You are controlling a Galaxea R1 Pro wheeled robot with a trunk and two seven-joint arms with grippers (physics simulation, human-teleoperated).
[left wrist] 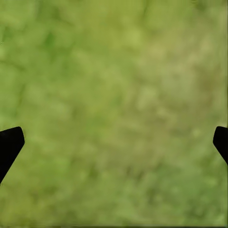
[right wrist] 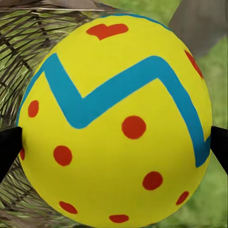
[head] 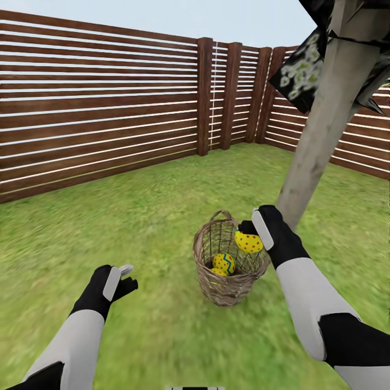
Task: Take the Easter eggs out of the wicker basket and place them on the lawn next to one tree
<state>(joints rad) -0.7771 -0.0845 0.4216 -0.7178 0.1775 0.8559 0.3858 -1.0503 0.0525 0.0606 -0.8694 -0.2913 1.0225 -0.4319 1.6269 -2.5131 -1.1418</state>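
The wicker basket (head: 221, 292) stands on the lawn (head: 135, 227) at the foot of the tree (head: 319, 135). My right gripper (head: 253, 232) is shut on a yellow Easter egg (head: 248, 243) held just above the basket's right rim. Up close, that egg (right wrist: 116, 123) shows red dots and a blue zigzag band, and the black fingertips (right wrist: 9, 147) press on both its sides. Two more yellow eggs (head: 223, 263) lie inside the basket, one partly hidden under the other. My left gripper (head: 127, 277) hangs open over bare grass (left wrist: 114, 71), left of the basket.
A dark brown slatted fence (head: 97, 103) encloses the garden at the back and right, with a corner behind the tree. Open grass stretches left of and in front of the basket. The tree trunk leans up to the right, with its dark crown (head: 303, 67) overhead.
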